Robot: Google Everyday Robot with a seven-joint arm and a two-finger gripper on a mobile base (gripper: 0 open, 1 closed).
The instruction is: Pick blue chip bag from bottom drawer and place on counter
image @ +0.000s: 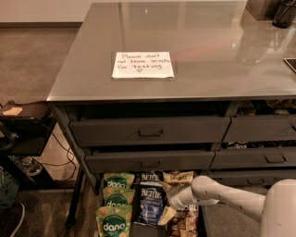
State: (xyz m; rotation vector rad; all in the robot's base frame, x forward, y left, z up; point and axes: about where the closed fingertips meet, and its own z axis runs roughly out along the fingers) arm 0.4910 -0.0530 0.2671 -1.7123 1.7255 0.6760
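The bottom drawer is pulled open under the counter. A navy blue chip bag with white "Kettle" lettering lies in its middle column, and a second Kettle bag lies behind it. Green "dang" bags fill the left column and tan-and-brown bags the right. My white arm reaches in from the lower right. My gripper is low in the drawer at the right edge of the front blue bag, over the tan bags.
A white handwritten note lies on the counter. Two shut drawers with slot handles are above the open one, with more drawers to the right. A black side stand with cables is at the left. A dark cup stands at the back right.
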